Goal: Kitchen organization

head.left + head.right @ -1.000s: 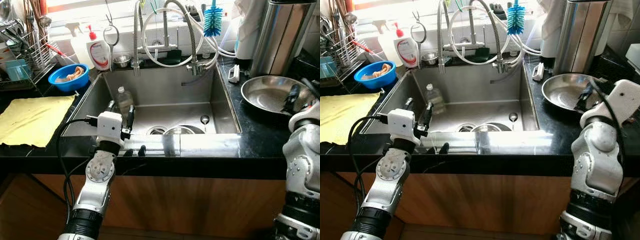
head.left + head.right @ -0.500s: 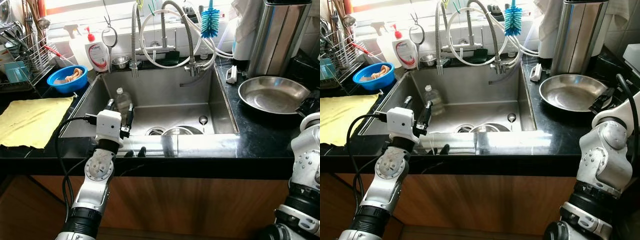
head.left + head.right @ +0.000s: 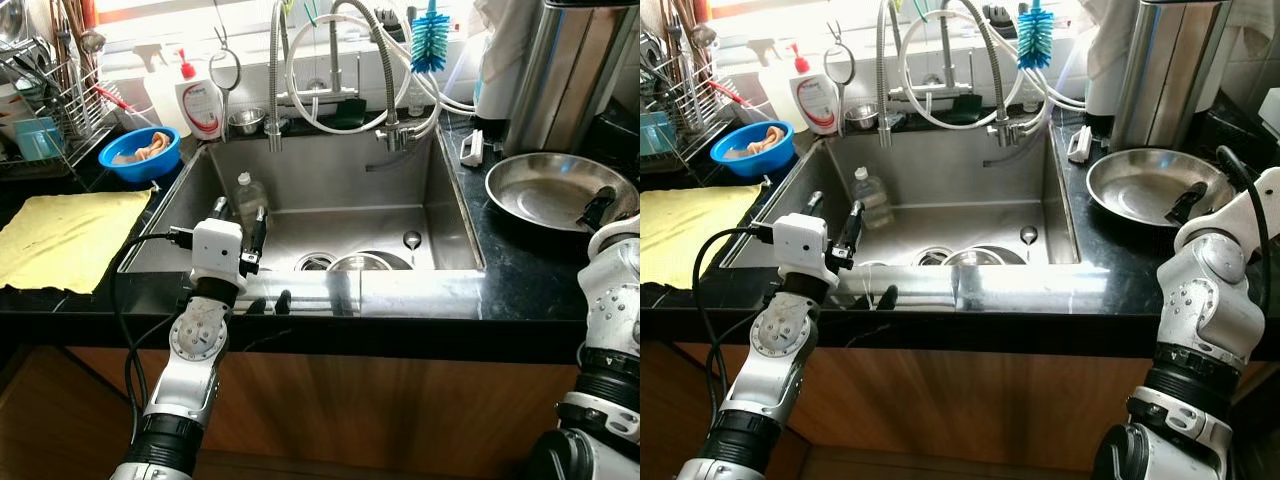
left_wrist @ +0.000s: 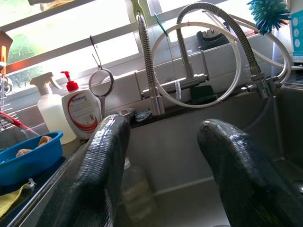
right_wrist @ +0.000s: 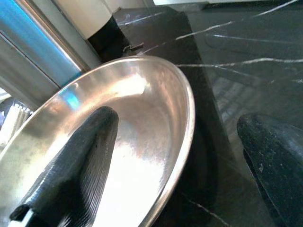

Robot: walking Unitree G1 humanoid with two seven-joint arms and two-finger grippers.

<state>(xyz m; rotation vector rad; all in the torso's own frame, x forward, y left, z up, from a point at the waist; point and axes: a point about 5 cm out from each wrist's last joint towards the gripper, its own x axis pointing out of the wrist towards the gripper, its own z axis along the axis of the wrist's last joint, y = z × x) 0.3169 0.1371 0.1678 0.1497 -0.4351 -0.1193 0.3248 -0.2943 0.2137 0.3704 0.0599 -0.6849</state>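
— What are you working on, and how does it look?

— A wide, shallow steel pan [image 3: 1145, 183], round, bright and mirror-like inside, with a thin raised rim. It sits flat on the black marbled counter [image 3: 1110, 260] to the right of the sink [image 3: 950, 215], just in front of a tall steel cylinder [image 3: 1155, 70].

— Where is your pincer against it?

— My right gripper [image 5: 184, 156] straddles the pan's near-right rim: one black finger [image 5: 71, 165] lies over the inside of the pan, the other [image 5: 274, 156] outside over the counter. The fingers stand apart with the rim between them — I cannot tell whether either one touches the metal.

— And the other arm?

— My left gripper [image 3: 238, 218] hangs over the sink's front left edge, fingers spread and gripping nothing. A clear plastic bottle [image 3: 247, 196] stands in the basin just beyond it.

— How much room is there?

— The pan's left edge lies near the sink's rim, with a small white object [image 3: 471, 148] on the counter between pan and faucet hoses [image 3: 340, 70]. Bare counter runs in front of the pan to the front edge. Far left, a yellow cloth [image 3: 65, 235] and a blue bowl [image 3: 140, 155] lie well apart from it.
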